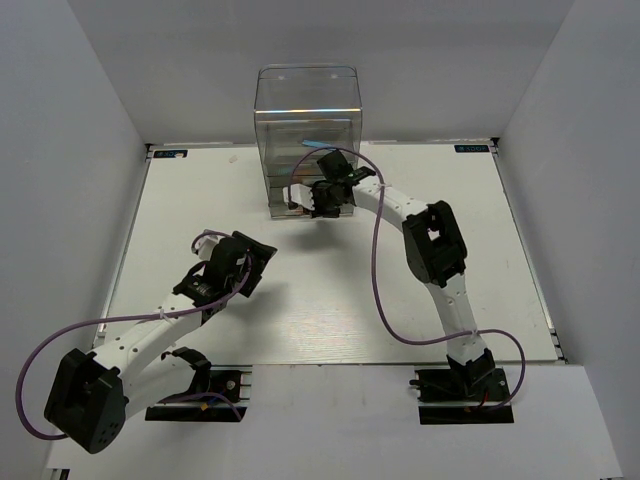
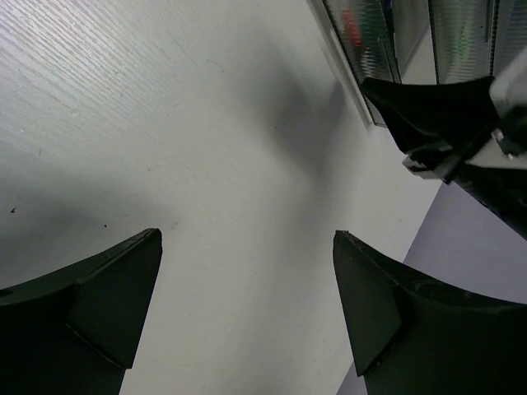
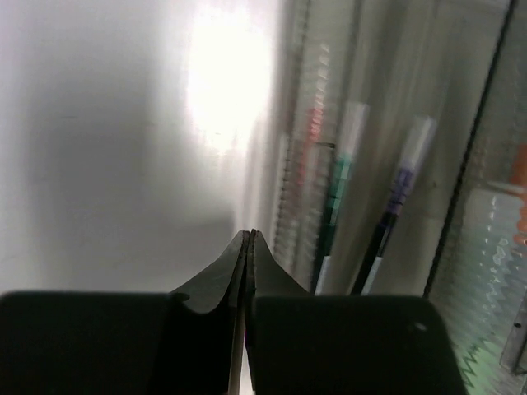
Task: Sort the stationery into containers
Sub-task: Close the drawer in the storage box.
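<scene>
The clear plastic drawer unit (image 1: 307, 120) stands at the back middle of the table. My right gripper (image 1: 325, 197) is at its front face, low down. In the right wrist view its jaws (image 3: 249, 236) are pressed together with nothing visible between them. Through the clear drawer walls I see a green-banded pen (image 3: 336, 206), a blue-banded pen (image 3: 401, 193) and a blurred red one (image 3: 315, 123). My left gripper (image 1: 252, 268) is open and empty over bare table (image 2: 247, 247), left of and nearer than the unit. The unit's corner (image 2: 370, 49) shows there with something red (image 2: 352, 29) inside.
The white table (image 1: 200, 200) is ringed by grey walls. My right arm's cable (image 1: 378, 260) loops over the table's right half. The right gripper's black body (image 2: 445, 107) shows at the upper right of the left wrist view, next to the unit.
</scene>
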Action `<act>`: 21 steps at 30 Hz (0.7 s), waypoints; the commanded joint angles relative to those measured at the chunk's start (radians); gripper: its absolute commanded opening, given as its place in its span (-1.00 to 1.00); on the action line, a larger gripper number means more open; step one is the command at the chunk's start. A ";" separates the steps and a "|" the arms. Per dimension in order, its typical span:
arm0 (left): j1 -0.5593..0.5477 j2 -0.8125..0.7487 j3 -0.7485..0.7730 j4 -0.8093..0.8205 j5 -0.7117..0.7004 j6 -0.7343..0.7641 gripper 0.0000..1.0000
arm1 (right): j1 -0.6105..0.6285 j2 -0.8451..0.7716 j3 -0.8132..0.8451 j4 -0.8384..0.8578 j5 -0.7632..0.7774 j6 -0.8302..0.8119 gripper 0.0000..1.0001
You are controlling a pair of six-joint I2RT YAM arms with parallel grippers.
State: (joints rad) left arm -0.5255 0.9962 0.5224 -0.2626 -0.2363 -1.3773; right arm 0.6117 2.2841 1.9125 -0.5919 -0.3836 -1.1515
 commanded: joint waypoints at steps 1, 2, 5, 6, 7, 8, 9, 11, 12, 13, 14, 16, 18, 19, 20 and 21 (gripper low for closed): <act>0.005 -0.025 0.021 -0.012 -0.028 0.009 0.89 | 0.013 0.040 0.052 0.164 0.182 0.143 -1.00; 0.005 -0.016 0.021 -0.012 -0.028 0.009 0.89 | 0.011 0.049 0.062 0.191 0.201 0.168 -1.00; 0.005 -0.016 0.030 -0.012 -0.028 0.009 0.89 | 0.016 0.051 0.056 0.254 0.258 0.203 -1.00; 0.005 -0.016 0.030 -0.012 -0.028 0.009 0.89 | 0.017 0.046 0.040 0.282 0.270 0.205 -1.00; 0.005 -0.007 0.030 -0.012 -0.028 0.009 0.89 | 0.019 0.043 0.027 0.311 0.302 0.214 -1.00; 0.005 -0.007 0.030 -0.012 -0.028 0.009 0.89 | 0.022 0.041 0.020 0.326 0.313 0.217 -1.00; 0.005 -0.007 0.030 -0.012 -0.028 0.009 0.89 | 0.023 0.040 0.013 0.354 0.327 0.222 -1.00; 0.005 -0.007 0.030 -0.012 -0.028 0.009 0.89 | 0.026 0.041 0.005 0.382 0.368 0.236 -1.00; 0.005 -0.007 0.030 -0.012 -0.028 0.009 0.89 | 0.028 0.040 0.000 0.404 0.379 0.242 -1.00; 0.005 -0.007 0.030 -0.012 -0.028 0.009 0.89 | 0.029 0.040 -0.004 0.409 0.379 0.248 -1.00; 0.005 -0.007 0.030 -0.012 -0.028 0.009 0.89 | 0.030 0.038 -0.006 0.415 0.376 0.253 -1.00; 0.005 -0.007 0.030 -0.012 -0.028 0.009 0.89 | 0.030 0.035 -0.013 0.432 0.419 0.256 -1.00; 0.005 -0.007 0.030 -0.021 -0.028 0.009 0.89 | 0.033 0.026 -0.026 0.419 0.422 0.253 -1.00; 0.005 -0.007 0.030 -0.021 -0.028 0.009 0.89 | 0.036 0.022 -0.029 0.431 0.422 0.254 -1.00; 0.005 -0.016 0.030 -0.021 -0.028 0.009 0.89 | 0.034 0.017 -0.038 0.434 0.422 0.257 -1.00; 0.005 -0.016 0.030 -0.021 -0.028 0.009 0.89 | 0.033 0.002 -0.044 0.431 0.422 0.263 -1.00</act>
State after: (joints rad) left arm -0.5255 0.9970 0.5228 -0.2695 -0.2474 -1.3769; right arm 0.6422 2.3421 1.8862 -0.2150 0.0059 -0.9146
